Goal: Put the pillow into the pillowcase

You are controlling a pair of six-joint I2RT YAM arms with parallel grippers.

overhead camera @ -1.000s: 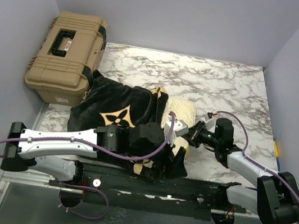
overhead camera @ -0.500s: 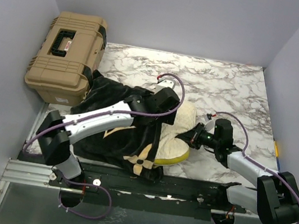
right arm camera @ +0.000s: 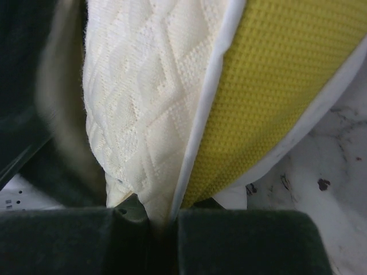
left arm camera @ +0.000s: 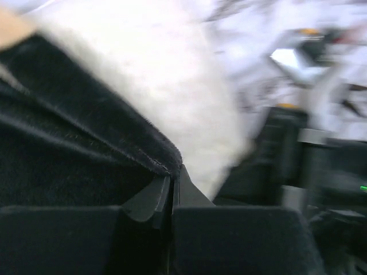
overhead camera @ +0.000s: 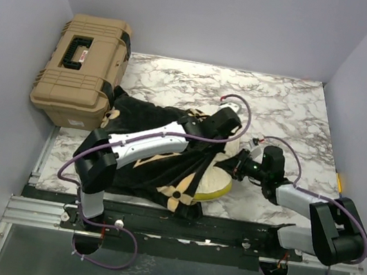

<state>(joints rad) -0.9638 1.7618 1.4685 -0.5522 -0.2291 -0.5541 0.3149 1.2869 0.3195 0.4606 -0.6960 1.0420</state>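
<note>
Both pincers are closed on cloth: the left gripper (left arm camera: 172,175) clamps the pillowcase (left arm camera: 74,137) hem beside the pillow (right arm camera: 137,91), whose seam corner the right gripper (right arm camera: 163,215) pinches; its yellow-banded end protrudes from the pillowcase onto the marble table (overhead camera: 286,105).

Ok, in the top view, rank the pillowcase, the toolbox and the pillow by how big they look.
1. pillowcase, spread widest.
2. toolbox, close behind; it stands taller, nearer the camera, so that gap is unsure.
3. pillow, clearly smallest, with only its uncovered end showing.
</note>
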